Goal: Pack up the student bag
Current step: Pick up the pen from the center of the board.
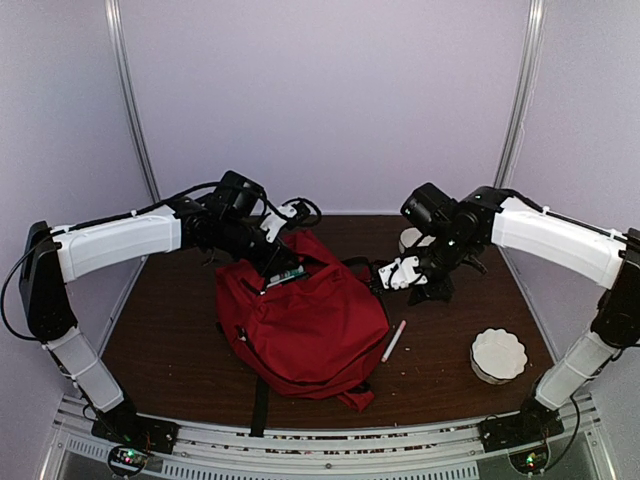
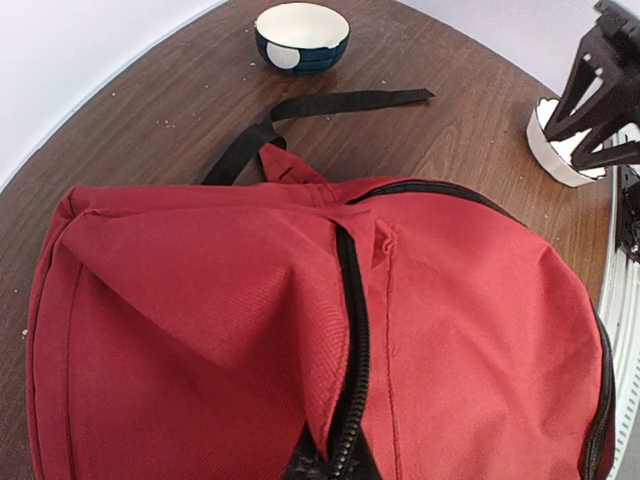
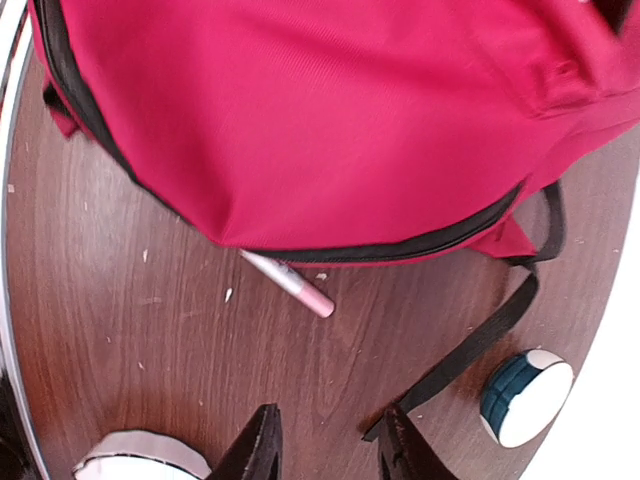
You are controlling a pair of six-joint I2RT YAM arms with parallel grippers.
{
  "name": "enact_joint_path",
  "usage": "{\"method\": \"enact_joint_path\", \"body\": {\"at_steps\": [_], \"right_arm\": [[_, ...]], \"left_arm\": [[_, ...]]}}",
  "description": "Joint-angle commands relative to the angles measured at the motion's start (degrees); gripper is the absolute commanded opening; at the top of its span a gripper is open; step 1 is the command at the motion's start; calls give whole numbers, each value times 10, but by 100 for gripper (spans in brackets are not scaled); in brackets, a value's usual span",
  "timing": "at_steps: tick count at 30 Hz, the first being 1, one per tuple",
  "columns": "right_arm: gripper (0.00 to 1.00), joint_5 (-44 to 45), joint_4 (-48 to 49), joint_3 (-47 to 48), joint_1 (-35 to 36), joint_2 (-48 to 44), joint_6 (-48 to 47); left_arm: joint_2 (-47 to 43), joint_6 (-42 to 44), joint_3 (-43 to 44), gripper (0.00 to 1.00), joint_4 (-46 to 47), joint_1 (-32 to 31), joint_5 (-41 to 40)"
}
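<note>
Bag (image 1: 310, 335): red woven fabric, black zip, slumped mid-desk (image 1: 170, 340). Left pincer (image 1: 283, 272) clenched on its zip edge. Right pincer (image 3: 330, 450) parted, empty. Slim pink pen (image 3: 290, 283) touching bag.

- Matt red woven cloth is seen on the student bag (image 1: 310, 335).
- Beside the bag, the pen (image 1: 393, 341) is seen as smooth pink plastic.
- Under the bag, the table (image 1: 170, 340) is dark grained wood.

the student bag (image 1: 310, 330) is showing red with black zips (image 2: 352, 300), the pen (image 3: 290, 284) pink, the bowl (image 2: 301, 37) dark blue and white.
</note>
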Motion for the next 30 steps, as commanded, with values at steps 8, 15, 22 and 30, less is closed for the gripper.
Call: {"method": "enact_joint_path", "body": {"at_steps": [8, 15, 22, 30], "right_arm": [[27, 80, 41, -83, 1, 80, -146], [24, 98, 102, -96, 12, 115, -173], [24, 103, 106, -88, 29, 154, -198], [28, 109, 94, -65, 41, 196, -203]], "left_arm": [[-10, 3, 23, 0, 13, -10, 26], [-7, 5, 23, 0, 13, -10, 25], [-4, 5, 22, 0, 13, -10, 21], [1, 6, 22, 0, 12, -10, 21]]}}
